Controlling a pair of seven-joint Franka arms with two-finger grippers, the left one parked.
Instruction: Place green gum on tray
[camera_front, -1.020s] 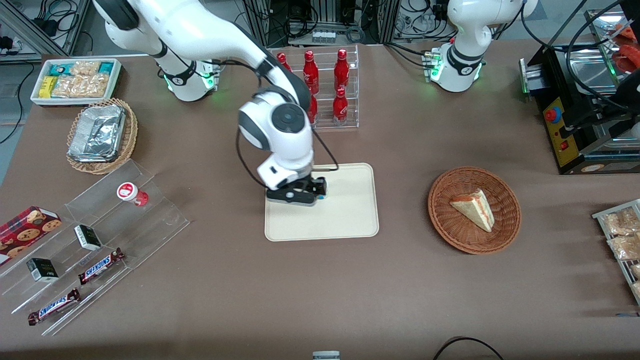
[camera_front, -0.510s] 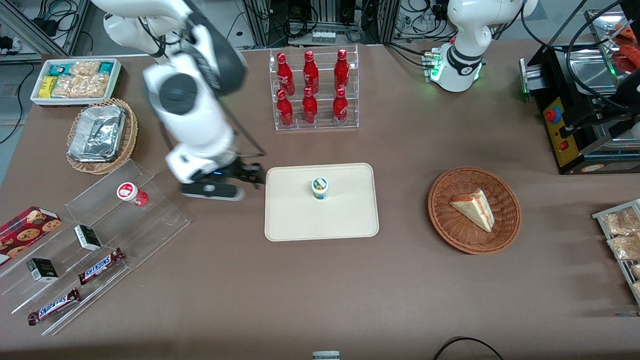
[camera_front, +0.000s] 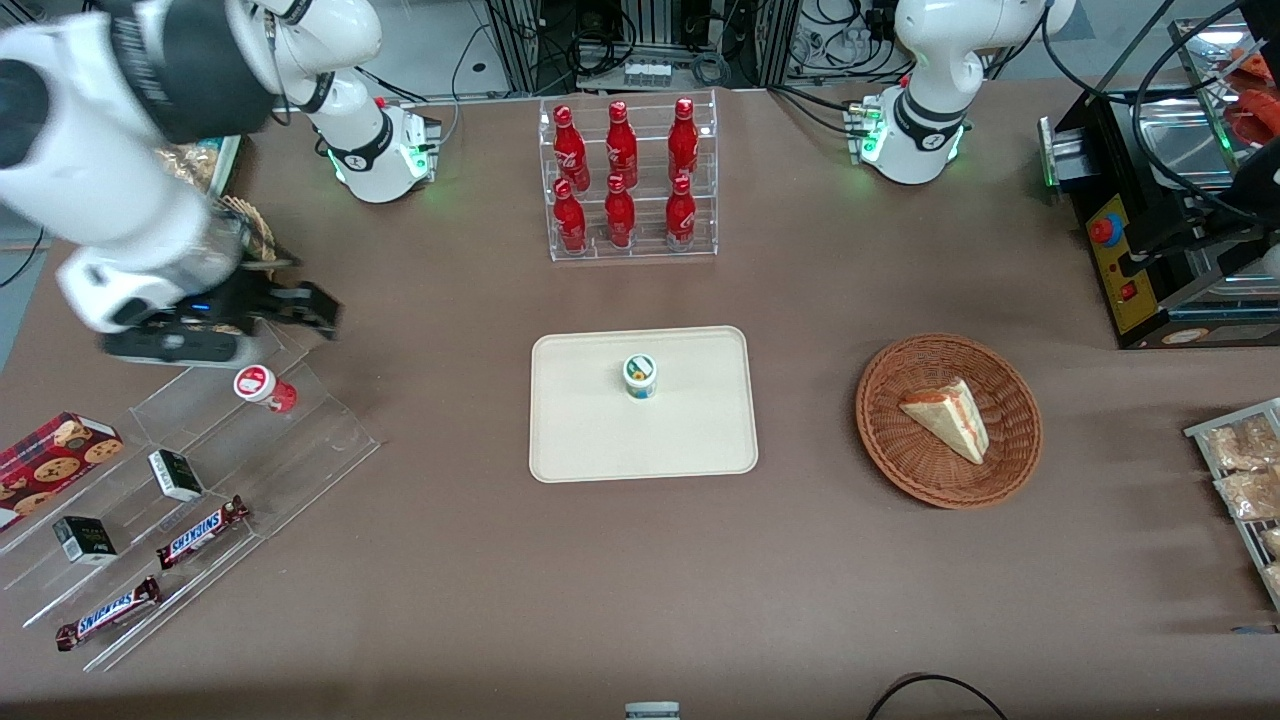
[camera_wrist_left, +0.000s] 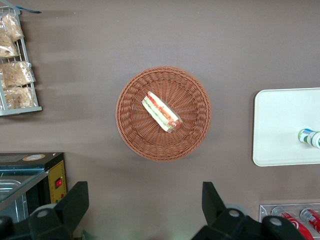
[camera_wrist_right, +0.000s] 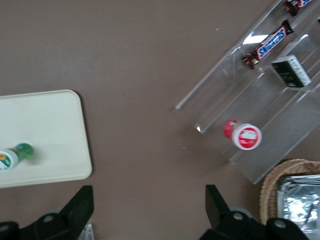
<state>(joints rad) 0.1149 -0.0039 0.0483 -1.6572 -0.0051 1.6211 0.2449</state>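
Observation:
The green gum (camera_front: 640, 375) stands upright on the cream tray (camera_front: 690, 440), near the tray's middle, with nothing touching it. It also shows in the right wrist view (camera_wrist_right: 15, 155) on the tray (camera_wrist_right: 50, 125) and in the left wrist view (camera_wrist_left: 310, 137). My right gripper (camera_front: 300, 310) is open and empty. It hangs above the table toward the working arm's end, well away from the tray and much higher than the acrylic stand. In its own view (camera_wrist_right: 148, 197) the fingers stand wide apart over bare table.
A red-lidded bottle (camera_front: 262, 386) sits on the acrylic stand (camera_front: 320, 440), far below the gripper, along with snack bars and small boxes. A rack of red bottles (camera_front: 625, 180) stands farther from the camera than the tray. A wicker basket (camera_front: 900, 470) holds a sandwich.
The gripper has let go of the green gum on the tray, then swung away fast toward the working arm's end of the table and risen. The gum stays put.

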